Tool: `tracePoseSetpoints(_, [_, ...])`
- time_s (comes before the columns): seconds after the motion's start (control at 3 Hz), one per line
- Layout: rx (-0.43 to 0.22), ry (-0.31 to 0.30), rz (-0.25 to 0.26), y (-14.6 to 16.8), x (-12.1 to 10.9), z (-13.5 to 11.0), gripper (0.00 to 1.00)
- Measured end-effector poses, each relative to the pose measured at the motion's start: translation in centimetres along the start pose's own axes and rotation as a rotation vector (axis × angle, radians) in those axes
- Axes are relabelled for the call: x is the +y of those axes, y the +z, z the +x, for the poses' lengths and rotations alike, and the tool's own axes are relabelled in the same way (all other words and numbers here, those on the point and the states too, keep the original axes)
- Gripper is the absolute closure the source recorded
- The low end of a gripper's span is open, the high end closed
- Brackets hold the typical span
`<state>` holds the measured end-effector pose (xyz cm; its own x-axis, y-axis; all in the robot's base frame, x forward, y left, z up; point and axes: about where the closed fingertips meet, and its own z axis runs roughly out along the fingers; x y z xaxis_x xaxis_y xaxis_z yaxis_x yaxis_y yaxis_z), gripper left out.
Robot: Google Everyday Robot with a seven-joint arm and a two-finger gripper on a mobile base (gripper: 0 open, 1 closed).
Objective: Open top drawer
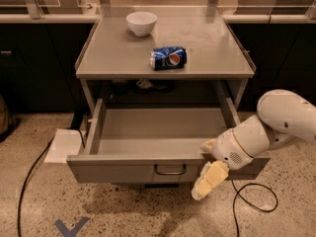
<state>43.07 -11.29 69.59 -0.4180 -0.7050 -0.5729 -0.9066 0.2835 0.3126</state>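
The top drawer [123, 169] is a wide, shallow grey tray under the grey cart top, and it stands pulled far out toward me. Its inside shows empty but for a few things in the shadow at the back. A small dark wire handle [170, 170] sits at the front centre. My gripper [201, 169] is at the drawer's front, just right of the handle. One cream finger [208, 179] hangs down in front of the drawer face, and the other is at the top rim. The fingers stand apart and hold nothing. The lower drawer is hidden beneath the open one.
On the cart top [113, 58] lie a blue Pepsi can [168, 58] on its side and a white bowl [141, 23]. A black cable [252, 201] loops on the floor at right, another runs at left beside a white sheet [61, 145]. Dark cabinets stand behind.
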Motion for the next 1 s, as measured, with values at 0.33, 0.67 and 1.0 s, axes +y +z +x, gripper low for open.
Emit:
tracePoseSetpoints(0.33, [-0.005,0.005,-0.03,0.5,1.3,1.1,0.0])
tracePoseSetpoints(0.67, [-0.006,0.013,-0.036,0.2,1.7,1.3,0.0])
tracePoseSetpoints(1.0, [-0.002,0.059,-0.056,-1.4,4.5,2.7,0.0])
